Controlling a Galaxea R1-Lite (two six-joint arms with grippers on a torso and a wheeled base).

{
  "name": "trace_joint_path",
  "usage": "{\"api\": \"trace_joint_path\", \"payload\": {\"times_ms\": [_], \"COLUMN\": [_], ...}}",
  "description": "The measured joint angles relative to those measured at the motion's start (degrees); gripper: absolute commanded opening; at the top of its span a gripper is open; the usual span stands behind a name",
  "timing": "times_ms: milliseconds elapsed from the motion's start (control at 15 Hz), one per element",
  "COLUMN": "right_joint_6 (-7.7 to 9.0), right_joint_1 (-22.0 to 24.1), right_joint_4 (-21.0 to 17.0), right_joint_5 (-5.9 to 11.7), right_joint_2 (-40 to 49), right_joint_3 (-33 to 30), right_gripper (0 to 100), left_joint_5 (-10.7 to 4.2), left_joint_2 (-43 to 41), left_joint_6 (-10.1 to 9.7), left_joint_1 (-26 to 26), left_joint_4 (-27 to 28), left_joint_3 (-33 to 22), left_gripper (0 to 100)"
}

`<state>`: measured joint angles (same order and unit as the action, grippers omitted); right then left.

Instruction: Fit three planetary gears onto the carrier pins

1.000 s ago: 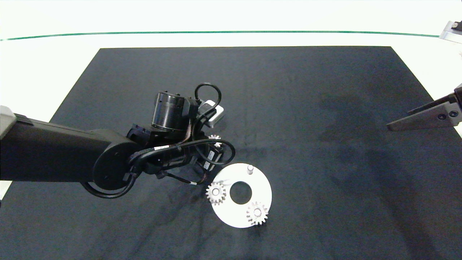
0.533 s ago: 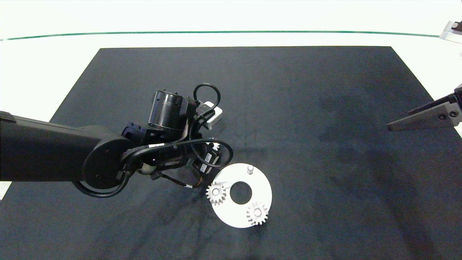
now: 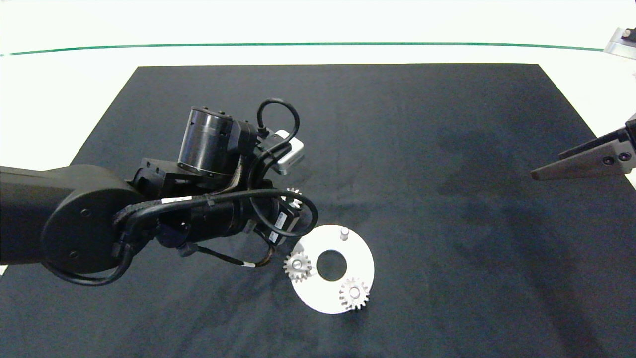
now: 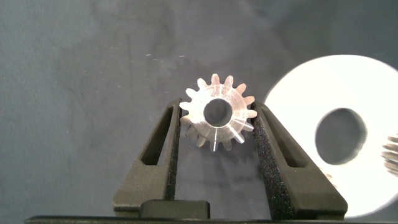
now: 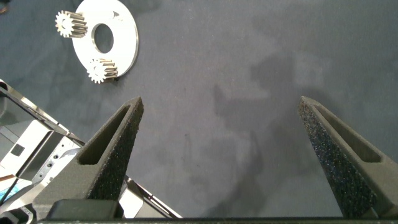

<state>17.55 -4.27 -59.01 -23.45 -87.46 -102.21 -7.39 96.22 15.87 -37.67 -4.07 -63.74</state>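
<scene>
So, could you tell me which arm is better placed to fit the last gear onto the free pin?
Left. The left gripper already grips the third gear beside the white disc, near the free pin. The right gripper waits open and empty at the mat's edge.

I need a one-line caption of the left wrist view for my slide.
Left gripper shut on a small silver-white metal spur gear, beside the flat white ring-shaped disc.

We see the bare carrier pin (image 3: 344,232) open from above and from the far side, with clear black mat (image 3: 447,174) stretching right toward the parked right gripper (image 3: 539,174); the left arm's cables (image 3: 293,209) crowd its left, and two seated gears (image 3: 297,266) (image 3: 354,294) block the disc's (image 3: 365,258) near edge
</scene>
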Motion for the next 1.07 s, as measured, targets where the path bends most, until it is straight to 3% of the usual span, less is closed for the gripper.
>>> {"api": "trace_joint_path", "payload": {"times_ms": [200, 467, 733, 867, 1067], "right_joint_6": [-0.04, -0.17, -0.33, -0.33, -0.2], "right_joint_1": [0.2, 0.3, 2.5, 4.9, 7.6], "right_joint_4": [0.0, 0.0, 0.5, 1.0, 1.0], "right_joint_5": [-0.05, -0.82, -4.99, -7.41, -8.31], "right_joint_2": [0.0, 0.0, 0.0, 0.2, 1.5], "right_joint_3": [-0.1, -0.4, -1.0, -1.5, -1.7], "right_gripper": [100, 100, 100, 100, 100], "left_joint_5": [-1.76, -2.06, -2.01, -1.89, -1.95], "left_joint_2": [-2.1, -3.4, -3.6, -3.2, -1.7], "left_joint_6": [-1.22, -3.43, -6.53, -6.86, -7.03], "left_joint_1": [-3.3, -6.3, -9.2, -11.0, -13.4], "left_joint_4": [-0.1, -2.0, -4.3, -5.2, -8.3], "left_joint_3": [2.6, 5.1, 5.2, 5.3, 5.3], "left_gripper": [19, 19, 19, 19, 19]}}
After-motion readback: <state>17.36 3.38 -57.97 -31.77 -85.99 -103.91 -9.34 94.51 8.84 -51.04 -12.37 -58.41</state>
